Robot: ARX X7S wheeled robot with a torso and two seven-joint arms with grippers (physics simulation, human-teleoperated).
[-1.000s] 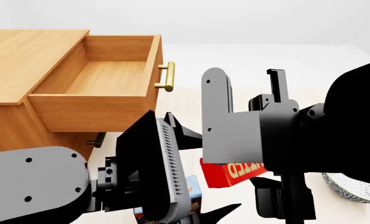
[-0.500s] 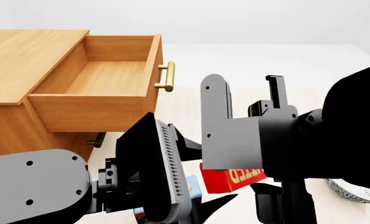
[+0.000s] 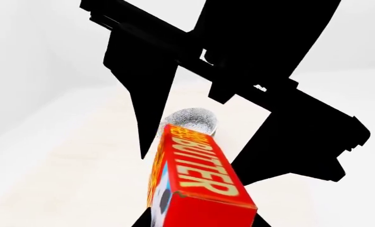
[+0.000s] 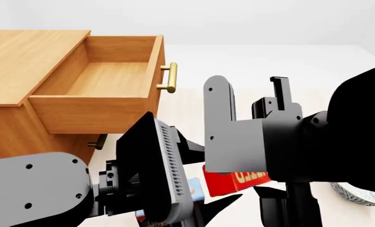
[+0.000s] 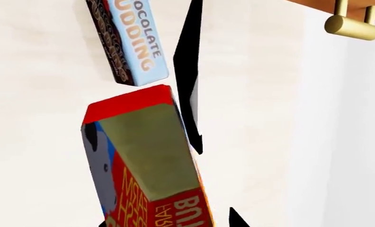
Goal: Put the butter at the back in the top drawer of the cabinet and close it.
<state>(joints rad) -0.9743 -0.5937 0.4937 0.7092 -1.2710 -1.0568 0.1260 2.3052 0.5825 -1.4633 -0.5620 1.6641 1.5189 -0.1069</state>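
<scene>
Filling the near part of the head view, the left gripper hangs low with its ribbed finger spread away from the other; its jaws stand apart and grip nothing. Just beyond it, the right gripper is clamped on the butter, whose red end shows under the grey wrist block. From the right wrist view the butter sits lifted off the floor, tilted, with the pudding box lying on the floor past it, apart from it. From the left wrist view the butter juts up before the dark right arm, and a patterned bowl lies behind it. Farther off, the cabinet stands at the left with the top drawer pulled out, its brass handle facing the arms.
</scene>
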